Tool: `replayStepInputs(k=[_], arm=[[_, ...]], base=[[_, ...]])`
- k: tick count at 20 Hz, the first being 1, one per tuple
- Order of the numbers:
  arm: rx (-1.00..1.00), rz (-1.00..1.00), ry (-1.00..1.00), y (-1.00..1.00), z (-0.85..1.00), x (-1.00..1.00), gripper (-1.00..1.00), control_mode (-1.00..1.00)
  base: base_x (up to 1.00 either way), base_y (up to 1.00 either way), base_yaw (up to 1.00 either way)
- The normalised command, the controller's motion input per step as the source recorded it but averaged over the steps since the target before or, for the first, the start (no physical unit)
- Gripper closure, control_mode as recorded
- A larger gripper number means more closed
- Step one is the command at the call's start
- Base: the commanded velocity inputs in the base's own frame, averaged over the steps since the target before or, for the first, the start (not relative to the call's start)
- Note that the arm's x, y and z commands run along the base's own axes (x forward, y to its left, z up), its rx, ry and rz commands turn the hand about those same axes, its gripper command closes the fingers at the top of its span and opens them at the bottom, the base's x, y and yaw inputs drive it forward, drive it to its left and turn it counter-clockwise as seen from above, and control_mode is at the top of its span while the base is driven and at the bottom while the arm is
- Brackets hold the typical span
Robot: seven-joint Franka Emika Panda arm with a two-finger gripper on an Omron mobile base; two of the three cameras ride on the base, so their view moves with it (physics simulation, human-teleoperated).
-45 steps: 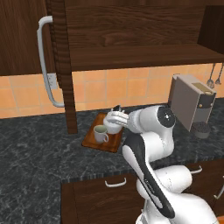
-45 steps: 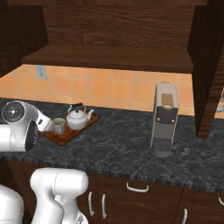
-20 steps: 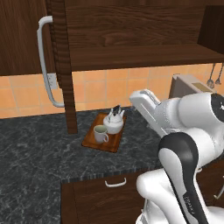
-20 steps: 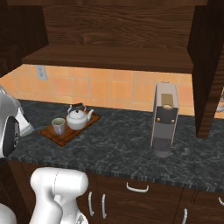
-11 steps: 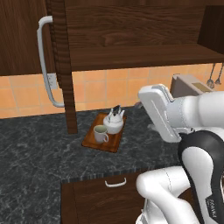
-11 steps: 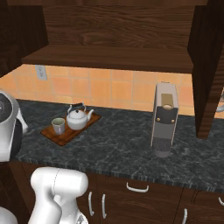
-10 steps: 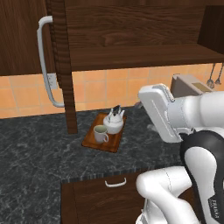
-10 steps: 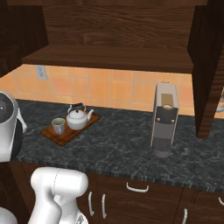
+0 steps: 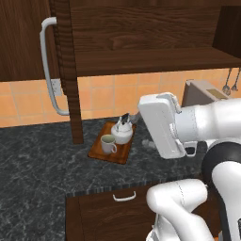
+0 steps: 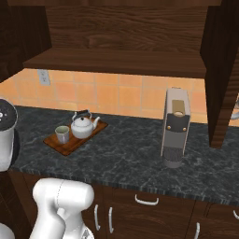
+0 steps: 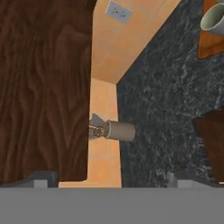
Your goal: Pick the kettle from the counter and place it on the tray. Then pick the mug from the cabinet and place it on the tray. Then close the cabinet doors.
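1. Done with the kettle [image 9: 123, 132] – seated upright on the tray [image 9: 114, 156], at its end nearer the wall, spout toward the far side
2. Done with the mug [image 9: 108, 144] as well: standing on the tray just beside the kettle, at the end nearer the counter [image 9: 37, 164] edge, nothing gripping either
3. Left to do, by the look of it: closing the cabinet doors – left door [image 9: 26, 42] swung out above and to the left of the tray, bar handle [image 9: 47, 70] facing the room; right door [image 10: 219, 70] hanging open far to the right of the tray, beyond the boxy appliance [image 10: 175, 126]
4. Shelf of the cabinet [image 9: 150, 61] exposed above the tray
5. Gripper [image 11: 110, 177] released, fingertips [image 11: 43, 177] spread wide with nothing between them
6. Looking along the hand: wood panel of a door [image 11: 43, 87] close in front, a round utensil holder on the counter by the far wall, well beyond the spread tips; mug and a corner of the tray off at the upper right edge, well apart from the tips
7. Judged stage: last step not yet begun, hand beside the tray, not heading for the left door; no contact with handle or panel visible
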Motion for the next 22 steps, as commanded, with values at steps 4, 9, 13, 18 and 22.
replayStepInputs(k=[4, 9, 13, 18, 22], arm=[[0.01, 0.14, -0.02, 0.57, 0.22, -0.35, -1.0, -1.0], [0.01, 0.12, 0.0, 0.47, 0.19, -0.38, -1.0, -1.0], [0.06, 0.1, 0.0, 0.16, 0.23, -0.57, -1.0, -1.0], [0.07, 0.05, -0.03, 0.16, 0.23, -0.57, -1.0, -1.0], [0.04, 0.01, -0.02, 0.32, 0.21, -0.33, -1.0, -1.0]], base=[[0.0, 0.0, 0.0], [0.0, 0.0, 0.0], [0.0, 0.0, 0.0], [0.0, 0.0, 0.0], [0.0, 0.0, 0.0]])
